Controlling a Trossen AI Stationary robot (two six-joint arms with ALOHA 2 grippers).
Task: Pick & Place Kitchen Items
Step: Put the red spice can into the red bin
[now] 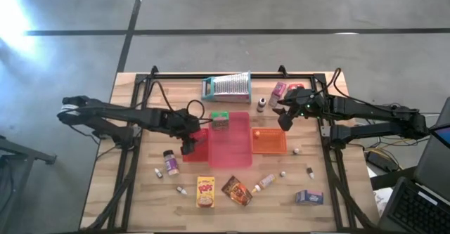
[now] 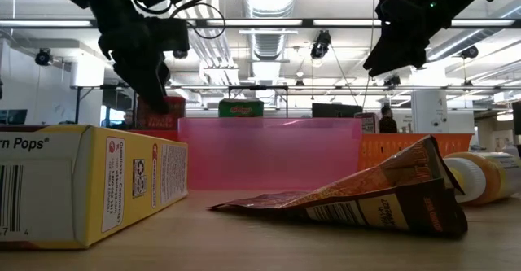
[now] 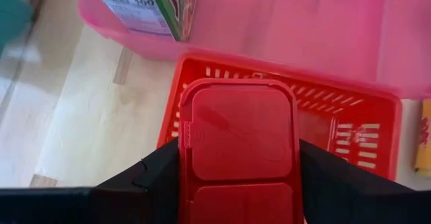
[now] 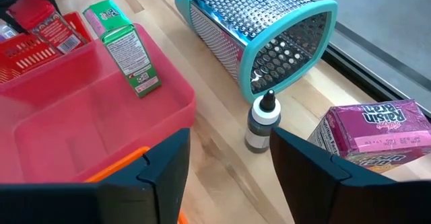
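Observation:
My left gripper (image 1: 188,144) is shut on a red box (image 3: 239,136) over the red tray (image 3: 350,126), which lies against the left side of the pink tray (image 1: 232,146). A green box (image 1: 220,118) stands in the pink tray's far end. My right gripper (image 4: 229,143) hangs open and empty above the table just beyond the orange tray (image 1: 271,144), at the pink tray's right. Near the front edge lie a yellow box (image 1: 205,192), a brown packet (image 1: 236,190) and a blue-purple box (image 1: 308,197). A pink box (image 4: 377,133) and a small bottle (image 4: 261,123) sit at the far right. My left gripper pinches the red box by its two long sides (image 3: 185,150) between its two fingers. The fingers slant down from the table's left side, and the box's lidded end sticks out past them. Whether the box touches the red tray below cannot be told.
A ribbed metal grater with a teal frame (image 1: 227,86) lies at the far edge. A spice jar (image 1: 169,162) and tiny bottles (image 1: 266,183) are scattered over the near half. Black frame rails (image 1: 325,132) run along the table's left and right sides.

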